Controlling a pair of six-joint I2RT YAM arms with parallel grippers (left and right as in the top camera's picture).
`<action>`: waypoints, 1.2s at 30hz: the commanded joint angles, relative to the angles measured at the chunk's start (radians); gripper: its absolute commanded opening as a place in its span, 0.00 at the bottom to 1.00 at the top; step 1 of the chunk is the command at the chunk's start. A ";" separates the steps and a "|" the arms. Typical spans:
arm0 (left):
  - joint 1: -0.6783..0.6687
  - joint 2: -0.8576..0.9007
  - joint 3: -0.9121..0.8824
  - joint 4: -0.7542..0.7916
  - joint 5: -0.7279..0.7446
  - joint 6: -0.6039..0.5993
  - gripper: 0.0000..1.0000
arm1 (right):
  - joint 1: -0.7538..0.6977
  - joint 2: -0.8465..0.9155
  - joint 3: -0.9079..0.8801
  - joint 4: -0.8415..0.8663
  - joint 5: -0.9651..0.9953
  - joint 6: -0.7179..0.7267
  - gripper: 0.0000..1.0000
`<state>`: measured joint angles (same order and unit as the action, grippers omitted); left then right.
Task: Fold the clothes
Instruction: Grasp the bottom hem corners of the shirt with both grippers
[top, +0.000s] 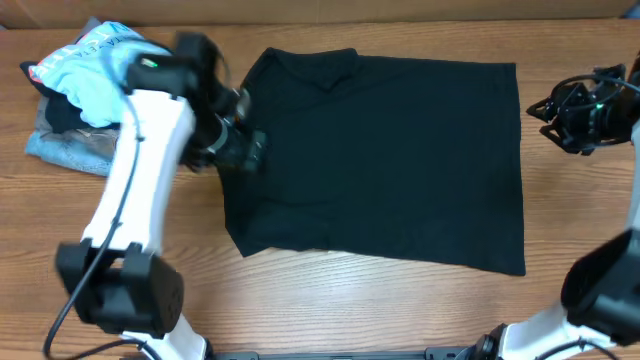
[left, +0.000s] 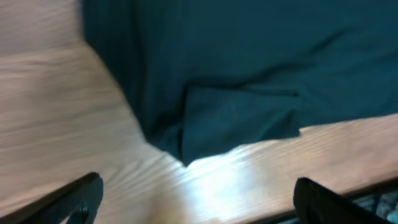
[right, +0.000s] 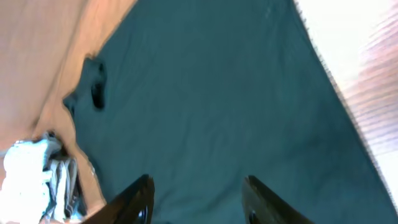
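Black T-shirt (top: 390, 165) lay spread flat over the middle of the wooden counter (top: 330, 300) in the overhead view, its collar toward the far left. The left fingers (top: 245, 150) sat at the shirt's left edge. The right fingers (top: 550, 108) hung just beside its right edge. At the far left a light blue garment (top: 95, 70) topped a pile of folded garments (top: 70, 150), apart from the shirt.

From the left wrist, the left fingers (left: 74, 199) were spread wide and gripped nothing, over bare counter (left: 56, 112) near the shirt (left: 249, 62), where a folded flap lay at its edge.

From the right wrist, the right fingers (right: 134, 202) were parted and held nothing, with the shirt (right: 211, 99) stretched beyond them and the pile (right: 37, 174) at the far end.
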<state>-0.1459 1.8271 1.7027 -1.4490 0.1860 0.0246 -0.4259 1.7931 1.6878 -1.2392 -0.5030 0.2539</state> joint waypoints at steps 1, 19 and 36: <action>-0.043 0.003 -0.201 0.067 0.021 -0.087 0.98 | 0.021 -0.019 0.015 -0.093 -0.013 -0.068 0.49; -0.055 0.003 -0.737 0.435 0.060 -0.279 0.70 | 0.023 -0.018 -0.171 -0.065 0.133 -0.005 0.54; -0.037 -0.132 -0.740 0.424 -0.091 -0.366 0.71 | -0.050 -0.018 -0.529 0.202 0.177 0.065 0.57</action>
<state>-0.1978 1.7748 0.9680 -1.0321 0.1745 -0.3061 -0.4557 1.7767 1.1728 -1.0382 -0.3363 0.3119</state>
